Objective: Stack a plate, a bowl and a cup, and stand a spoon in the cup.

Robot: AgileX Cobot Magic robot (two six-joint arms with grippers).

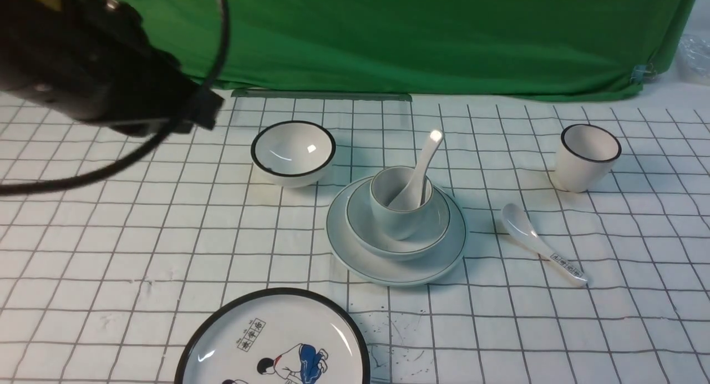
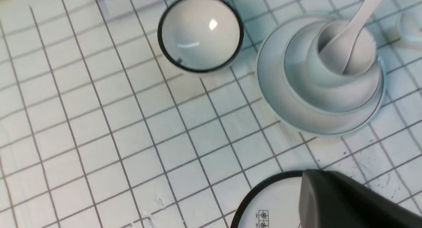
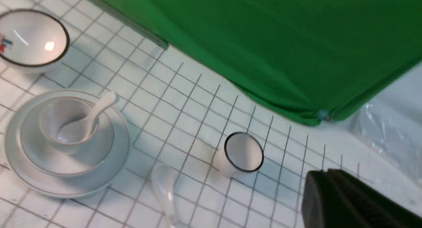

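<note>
L arm (image 1: 83, 56) hangs blurred over the far-left tabletop (image 1: 138, 251); only one of the left fingers (image 2: 343, 201) shows, so can't tell if clenched or released. Next the black-rimmed bowl (image 1: 293, 152) and, nearer, the painted plate (image 1: 274, 345), then mid-tabletop the plate (image 1: 388, 270) w/ the bowl (image 1: 360, 220) on it, the cup (image 1: 396, 223) inside, the spoon (image 1: 424, 156) standing tilted in the cup. To the R lie the labelled spoon (image 1: 541, 242) and black-rimmed cup (image 1: 588, 156); right fingers (image 3: 346, 201) show one dark edge, state can't tell.
</note>
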